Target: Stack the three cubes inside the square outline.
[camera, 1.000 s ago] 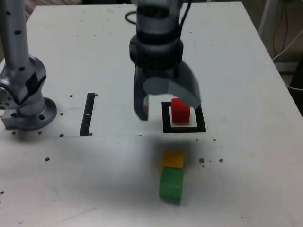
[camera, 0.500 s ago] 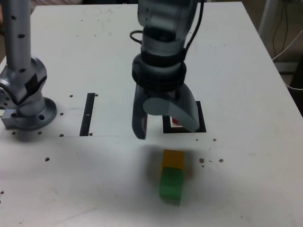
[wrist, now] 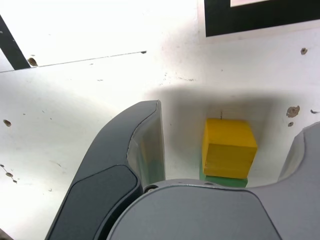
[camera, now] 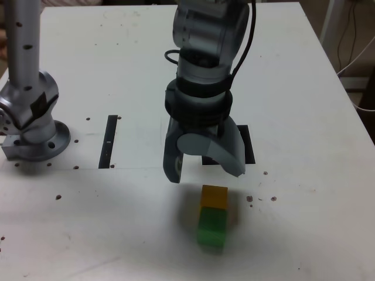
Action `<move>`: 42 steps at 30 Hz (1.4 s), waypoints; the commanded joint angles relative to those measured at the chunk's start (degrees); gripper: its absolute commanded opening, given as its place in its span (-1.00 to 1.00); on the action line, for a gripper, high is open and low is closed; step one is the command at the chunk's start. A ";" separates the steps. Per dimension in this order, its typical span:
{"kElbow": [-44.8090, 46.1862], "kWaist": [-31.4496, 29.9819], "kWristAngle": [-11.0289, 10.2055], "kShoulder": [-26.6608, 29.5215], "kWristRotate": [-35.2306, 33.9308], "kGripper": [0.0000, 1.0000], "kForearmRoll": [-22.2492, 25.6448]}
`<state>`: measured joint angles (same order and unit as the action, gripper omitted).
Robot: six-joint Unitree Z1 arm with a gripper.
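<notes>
Tool (camera: 202, 167) of mine hangs above the counter (camera: 304, 88) with its jaws spread wide and nothing between them, just up-frame of the yellow cube (camera: 214, 196) in the exterior view. The wrist view puts that yellow cube (wrist: 229, 147) in the gap between my two fingers, nearer one than the other, and not touched by either.

Going from the exterior view's left: the thin black strip (camera: 109, 141) lies well clear and should not matter. Then comes my left finger (camera: 171, 167), hanging low. If I drop without centring, I judge one finger could land on the yellow cube's top or shove it sideways instead of straddling it.

Next, the yellow cube butts against the green cube (camera: 212, 229); in the wrist view only a sliver of green (wrist: 222, 181) shows past the yellow. That contact is my main worry. Closing on the yellow may drag or twist the green along, or a finger may catch the seam between them and pinch both.

Further right, the square (camera: 248, 146) is mostly hidden behind my tool, and the red cube cannot be seen at all now. I have to place onto something I cannot check from here, so a skewed grip on the yellow would likely mean an off-centre stack that topples.
</notes>
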<state>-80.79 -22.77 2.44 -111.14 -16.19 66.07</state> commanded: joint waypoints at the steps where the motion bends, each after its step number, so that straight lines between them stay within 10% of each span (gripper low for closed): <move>1: -0.09 -0.32 0.26 -0.52 -0.10 0.82 -0.56; 30: 0.65 -1.88 0.47 -4.31 -0.96 0.68 -7.31; 42: 1.36 -2.10 0.93 -4.84 -1.81 0.17 -7.15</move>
<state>-79.49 -24.79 3.33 -115.78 -17.94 58.82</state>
